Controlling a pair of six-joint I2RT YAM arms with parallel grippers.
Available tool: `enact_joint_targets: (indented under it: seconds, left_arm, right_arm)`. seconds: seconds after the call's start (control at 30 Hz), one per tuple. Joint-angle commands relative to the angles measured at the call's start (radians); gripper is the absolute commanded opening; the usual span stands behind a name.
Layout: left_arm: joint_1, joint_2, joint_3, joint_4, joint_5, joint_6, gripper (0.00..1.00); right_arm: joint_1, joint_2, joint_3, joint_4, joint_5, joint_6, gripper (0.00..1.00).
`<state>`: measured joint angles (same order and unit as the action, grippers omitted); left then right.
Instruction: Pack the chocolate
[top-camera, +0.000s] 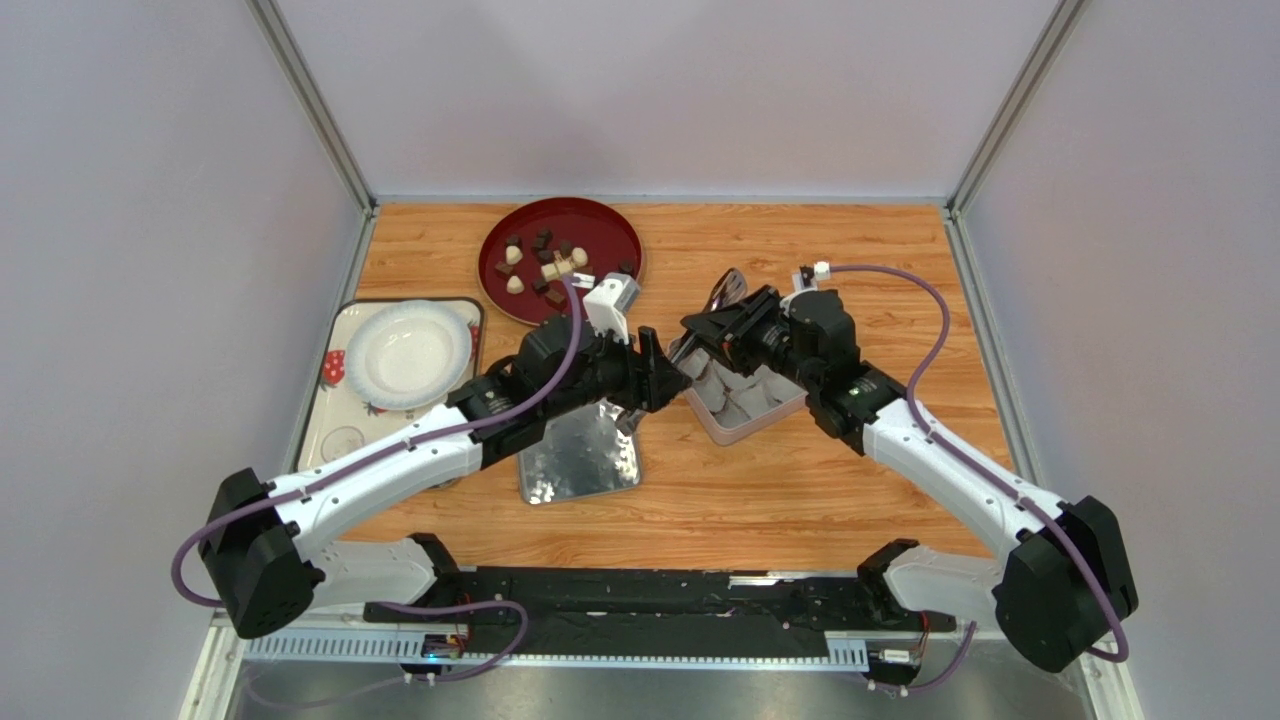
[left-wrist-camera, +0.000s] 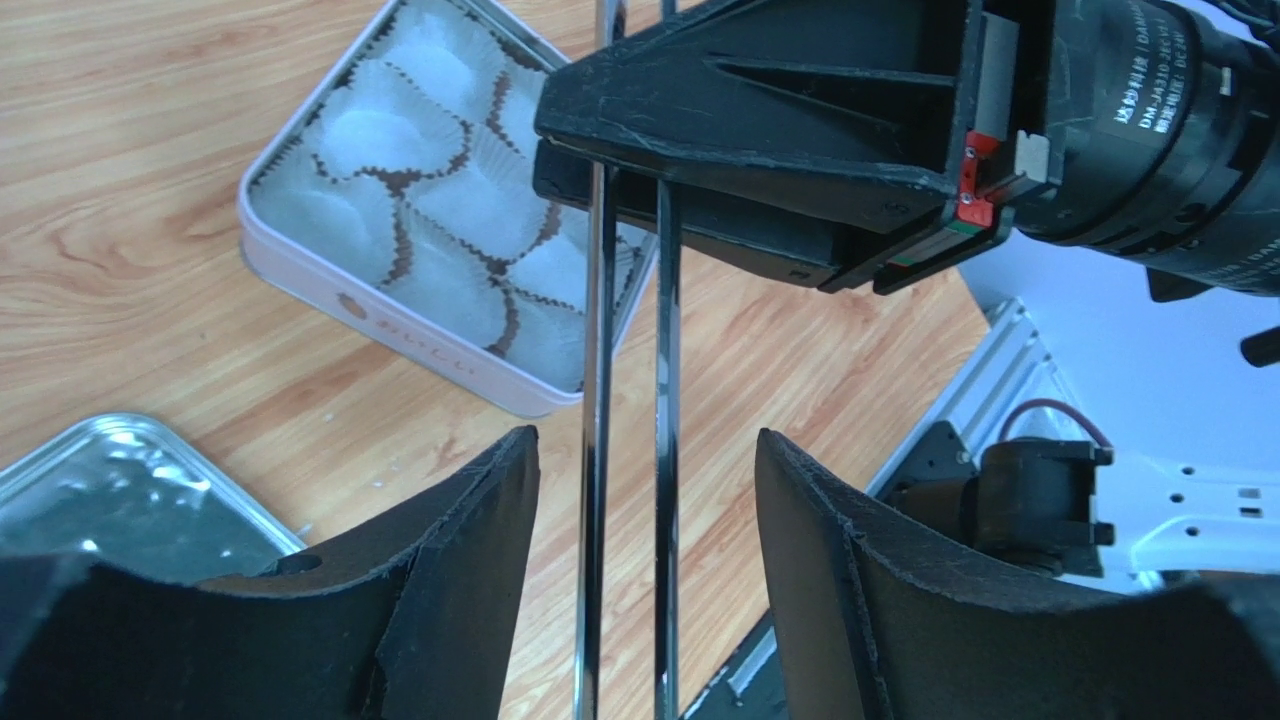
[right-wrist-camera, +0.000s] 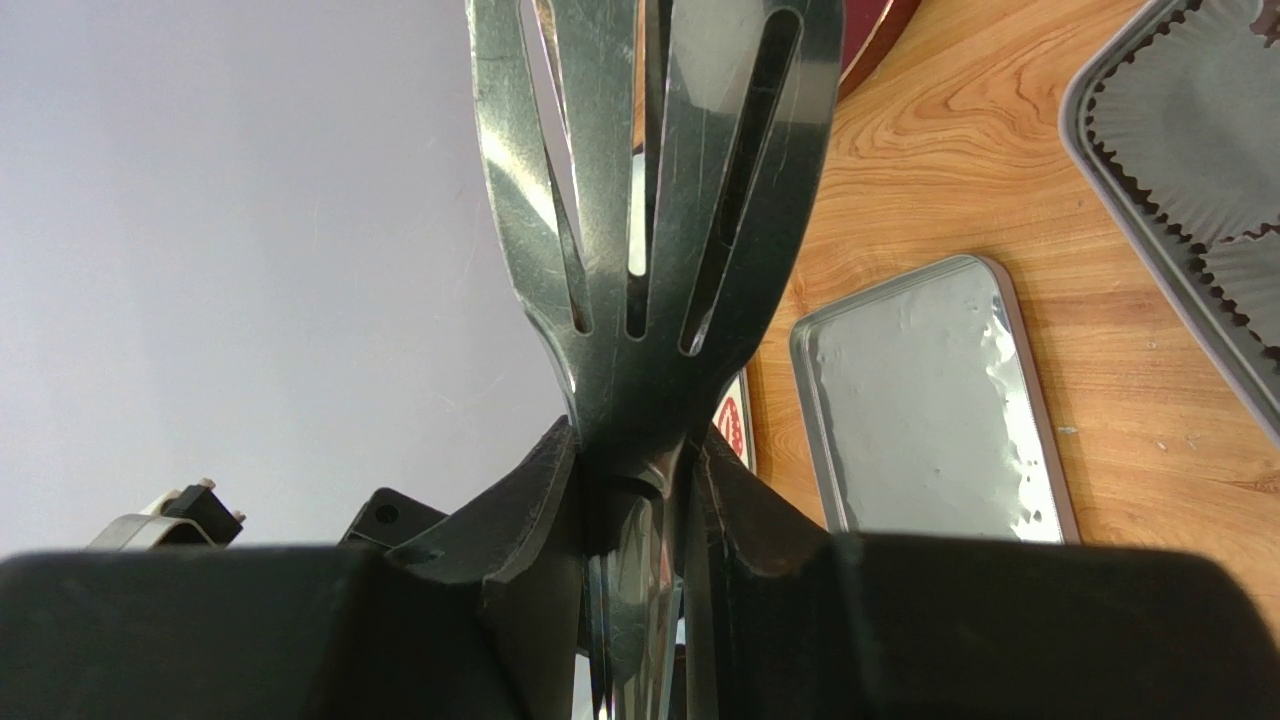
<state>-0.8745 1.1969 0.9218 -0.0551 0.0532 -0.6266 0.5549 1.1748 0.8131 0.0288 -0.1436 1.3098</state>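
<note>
Grey walls are enclosing a wooden worktop (top-camera: 842, 255) seen from above. A red plate (top-camera: 609, 240) is sitting at the far edge, left of the middle, and the chocolate (top-camera: 541, 263), dark and cream pieces, is lying on it. A tray (top-camera: 323, 435) bearing a white paper plate (top-camera: 406, 353) is lying along the left edge. A tin (top-camera: 729, 435) is sitting near the middle, with its silver lid (top-camera: 579, 458) lying flat just to the left. Both arms are reaching to the middle, the left gripper (top-camera: 661, 372) facing the right gripper (top-camera: 736, 330), which is holding metal tongs (top-camera: 727, 288).

From the left wrist, the left gripper (left-wrist-camera: 639, 443) is standing open, its two fingers straddling the thin arms of the tongs (left-wrist-camera: 597, 375) with a gap on each side. The right gripper (left-wrist-camera: 601, 143) is clamping those arms from the right. Behind, the tin (left-wrist-camera: 376, 323) is showing white liner cups (left-wrist-camera: 391, 128), and a corner of the lid (left-wrist-camera: 120, 495) is showing at lower left.

From the right wrist, the right gripper (right-wrist-camera: 639, 495) is closing tightly on the tongs (right-wrist-camera: 646, 225), whose slotted head is pointing away. The lid (right-wrist-camera: 932, 405) and the tin's rim (right-wrist-camera: 1112, 165) are lying to the right.
</note>
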Motion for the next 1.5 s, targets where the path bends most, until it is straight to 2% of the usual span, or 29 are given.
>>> enact_joint_targets:
  seconds: [0.0,0.27,0.8,0.93,1.03,1.07,1.13,1.17,1.23,1.27,1.37,1.47]
  left_arm:
    - [0.002,-0.025,-0.027,0.103,0.046,-0.044,0.62]
    - [0.002,-0.037,-0.035,0.109,0.053,-0.035,0.58]
    - [0.0,-0.03,-0.029,0.084,0.04,0.008,0.42]
    - [0.0,-0.036,-0.011,0.031,0.007,0.03,0.39]
    - [0.002,-0.043,0.012,-0.027,-0.022,0.067,0.34]
    - [0.003,-0.043,0.023,-0.05,-0.029,0.089,0.34]
    - [0.003,-0.033,0.064,-0.129,-0.052,0.108,0.35]
    - [0.003,-0.03,0.077,-0.156,-0.052,0.122,0.36]
    - [0.006,-0.028,0.101,-0.218,-0.116,0.128,0.38]
    - [0.015,-0.031,0.106,-0.227,-0.122,0.139,0.39]
    - [0.051,-0.039,0.126,-0.281,-0.118,0.154,0.41]
    - [0.086,-0.043,0.152,-0.345,-0.122,0.186,0.42]
  right_arm:
    - [-0.007,-0.023,-0.003,0.083,-0.013,0.037,0.0]
    - [-0.009,-0.023,-0.023,0.099,-0.013,0.059,0.0]
    - [-0.009,-0.009,-0.037,0.114,-0.024,0.074,0.0]
    - [-0.009,-0.009,-0.034,0.102,-0.027,0.066,0.02]
    - [-0.009,-0.017,-0.017,0.065,-0.021,0.036,0.16]
    - [-0.01,-0.018,-0.009,0.05,-0.019,0.025,0.27]
    - [-0.013,-0.023,0.024,-0.012,-0.019,-0.017,0.38]
    - [-0.013,-0.027,0.035,-0.065,-0.019,-0.036,0.49]
    - [-0.019,-0.036,0.07,-0.11,-0.02,-0.087,0.58]
    - [-0.023,-0.041,0.08,-0.154,-0.021,-0.104,0.67]
    - [-0.041,-0.079,0.097,-0.24,-0.008,-0.182,0.77]
    - [-0.061,-0.15,0.103,-0.327,0.041,-0.288,0.82]
